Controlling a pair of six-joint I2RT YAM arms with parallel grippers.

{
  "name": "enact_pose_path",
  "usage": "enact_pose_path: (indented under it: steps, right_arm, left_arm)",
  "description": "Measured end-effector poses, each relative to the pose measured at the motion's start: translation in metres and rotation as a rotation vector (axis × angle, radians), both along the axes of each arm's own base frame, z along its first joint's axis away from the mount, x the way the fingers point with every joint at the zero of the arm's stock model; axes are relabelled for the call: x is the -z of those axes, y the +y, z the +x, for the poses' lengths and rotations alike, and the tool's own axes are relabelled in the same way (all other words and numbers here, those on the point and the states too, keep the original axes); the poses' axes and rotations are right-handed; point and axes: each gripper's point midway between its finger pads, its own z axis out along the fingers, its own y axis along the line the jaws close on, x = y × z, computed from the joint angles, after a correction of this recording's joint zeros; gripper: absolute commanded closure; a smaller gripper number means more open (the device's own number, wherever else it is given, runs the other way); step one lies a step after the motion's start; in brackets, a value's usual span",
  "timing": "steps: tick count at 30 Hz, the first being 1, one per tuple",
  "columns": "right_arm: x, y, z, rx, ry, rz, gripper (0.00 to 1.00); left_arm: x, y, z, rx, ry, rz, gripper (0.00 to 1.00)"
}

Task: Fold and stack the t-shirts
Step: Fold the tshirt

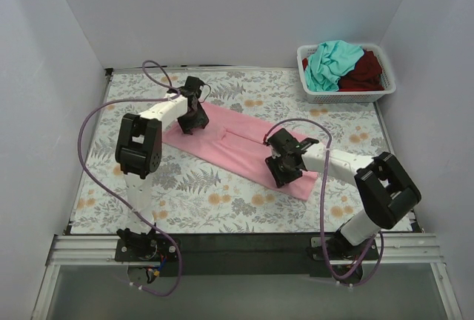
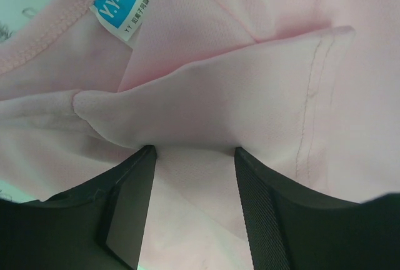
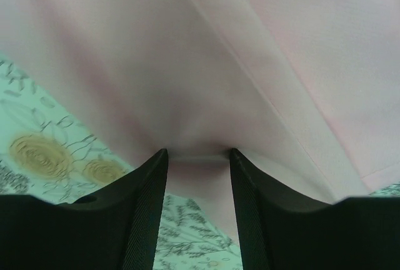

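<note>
On the floral worktop (image 1: pixel 222 195), white walls (image 1: pixel 222 9) around, lies the pink t-shirt (image 1: pixel 238 146); I see left gripper (image 2: pixel 195 151) and right gripper (image 3: pixel 197 152) open over it.

The left arm (image 1: pixel 164 108) and right arm (image 1: pixel 342 161) have white links and black joints. Purple cables (image 1: pixel 81 146) trail behind the black left gripper (image 1: pixel 189 126) and right gripper (image 1: pixel 281 175); the fingers (image 2: pixel 259 207) are ribbed.

Top camera looks down from behind the arms (image 1: pixel 141 150); wrist cameras sit close behind their fingers (image 2: pixel 131 201) (pink t-shirt (image 1: pixel 237 150) shared ahead).
</note>
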Motion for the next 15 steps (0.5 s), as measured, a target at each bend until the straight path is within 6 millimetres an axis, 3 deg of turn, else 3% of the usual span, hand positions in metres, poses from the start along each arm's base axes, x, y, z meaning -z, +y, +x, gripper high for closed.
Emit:
enact_pose_path:
  steps: [6, 9, 12, 15]
  right_arm:
    - [-0.003, 0.051, -0.067, -0.197, 0.135, 0.047, 0.48]
    - [-0.005, 0.088, -0.101, -0.33, 0.206, 0.061, 0.48]
    - [-0.007, 0.116, -0.121, -0.419, 0.251, 0.077, 0.47]
    - [-0.009, 0.133, -0.127, -0.462, 0.272, 0.09, 0.46]
  left_arm:
    - [-0.001, -0.01, 0.029, 0.088, -0.037, 0.016, 0.38]
    - [-0.001, -0.019, 0.039, 0.152, -0.057, 0.018, 0.37]
    - [-0.002, -0.031, 0.049, 0.217, -0.087, 0.025, 0.36]
    - [-0.004, -0.043, 0.054, 0.271, -0.116, 0.03, 0.34]
